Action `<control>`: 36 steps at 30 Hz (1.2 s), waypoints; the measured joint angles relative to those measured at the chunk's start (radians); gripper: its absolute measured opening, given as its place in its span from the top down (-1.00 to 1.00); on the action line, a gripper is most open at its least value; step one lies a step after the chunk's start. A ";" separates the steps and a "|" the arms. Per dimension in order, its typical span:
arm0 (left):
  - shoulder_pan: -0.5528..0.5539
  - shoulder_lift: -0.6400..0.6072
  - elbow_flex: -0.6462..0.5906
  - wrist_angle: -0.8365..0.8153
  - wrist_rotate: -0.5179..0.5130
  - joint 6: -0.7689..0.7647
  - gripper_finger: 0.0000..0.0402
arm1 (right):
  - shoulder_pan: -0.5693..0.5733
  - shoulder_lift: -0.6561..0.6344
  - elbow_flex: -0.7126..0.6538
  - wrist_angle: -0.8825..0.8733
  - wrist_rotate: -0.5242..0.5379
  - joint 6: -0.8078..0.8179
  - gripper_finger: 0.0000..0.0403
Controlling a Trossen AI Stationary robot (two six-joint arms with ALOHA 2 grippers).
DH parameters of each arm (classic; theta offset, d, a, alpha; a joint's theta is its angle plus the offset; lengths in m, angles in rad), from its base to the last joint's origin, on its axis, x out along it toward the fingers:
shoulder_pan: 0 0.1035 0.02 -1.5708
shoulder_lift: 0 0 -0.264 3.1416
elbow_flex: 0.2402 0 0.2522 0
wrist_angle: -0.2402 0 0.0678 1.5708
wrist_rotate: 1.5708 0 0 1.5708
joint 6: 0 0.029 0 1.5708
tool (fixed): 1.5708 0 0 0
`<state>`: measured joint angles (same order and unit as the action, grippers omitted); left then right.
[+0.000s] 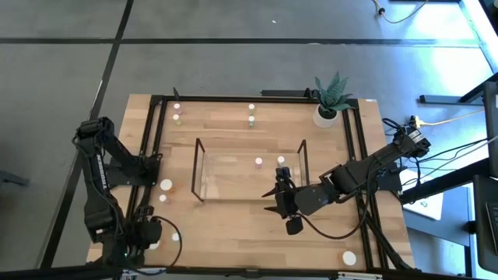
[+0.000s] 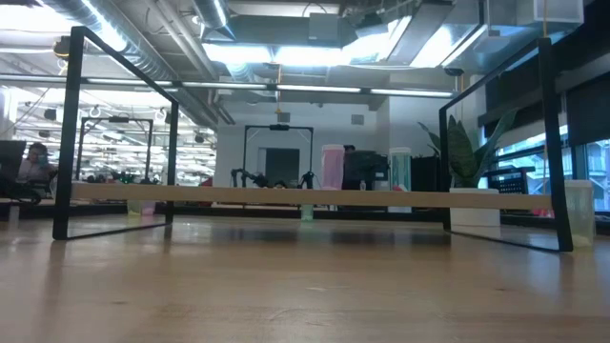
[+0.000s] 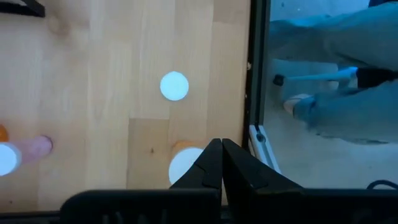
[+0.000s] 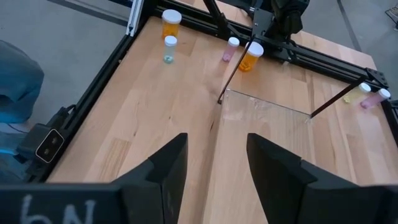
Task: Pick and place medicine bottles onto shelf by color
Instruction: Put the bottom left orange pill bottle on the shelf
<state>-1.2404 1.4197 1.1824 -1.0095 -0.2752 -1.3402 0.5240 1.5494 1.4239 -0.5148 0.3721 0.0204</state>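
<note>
The right gripper (image 1: 285, 204) hovers at the shelf's (image 1: 198, 167) near right edge, jaws parted and empty. Two bottles (image 1: 258, 162) stand on the shelf. Next, it likely must reach a loose bottle; the left gripper (image 3: 221, 163) waits clenched at the near left corner.

A light butcher-block wooden table top (image 1: 233, 218) sits inside a black metal table frame (image 1: 158, 117) on a grey concrete floor (image 1: 233, 62) crossed by dark seams. At the far right corner of the table stands a spiky green plant in a round white pot (image 1: 327, 115). A yellow cable (image 1: 443, 122) trails over the floor to the right. In the low view, an open room with bright ceiling lights (image 2: 276, 52) lies behind, and a seated person (image 2: 33, 167) shows at far left.
</note>
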 joint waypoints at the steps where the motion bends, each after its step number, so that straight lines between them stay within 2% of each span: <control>1: 0.000 0.000 0.000 0.000 0.000 -0.010 1.00 | 0.000 0.000 0.000 0.000 0.000 0.000 0.17; 10: -0.003 0.000 0.000 0.001 -0.004 -0.048 1.00 | 0.000 0.000 0.000 0.000 0.000 0.000 0.17; 13: -0.004 0.000 0.000 0.000 -0.004 -0.070 0.93 | 0.000 0.000 0.000 0.000 0.000 0.000 0.17; 16: -0.003 0.000 0.000 -0.004 -0.004 -0.099 0.75 | 0.000 0.000 0.000 0.000 0.000 0.000 0.17; 22: -0.003 0.000 0.000 -0.011 -0.003 -0.098 0.27 | 0.000 0.000 0.000 0.000 0.000 0.000 0.17; 28: -0.004 0.000 0.000 -0.012 0.001 -0.065 -0.15 | 0.000 0.000 0.000 0.000 0.000 0.000 0.17; 31: -0.007 0.000 0.000 -0.015 0.004 -0.065 -0.26 | 0.000 0.000 0.000 0.000 0.000 0.000 0.17; 36: -0.021 0.000 -0.013 -0.024 0.005 -0.061 -0.34 | 0.000 0.000 0.000 0.000 0.000 0.000 0.17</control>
<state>-1.2616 1.4198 1.1693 -1.0330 -0.2705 -1.4009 0.5241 1.5494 1.4239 -0.5152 0.3718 0.0208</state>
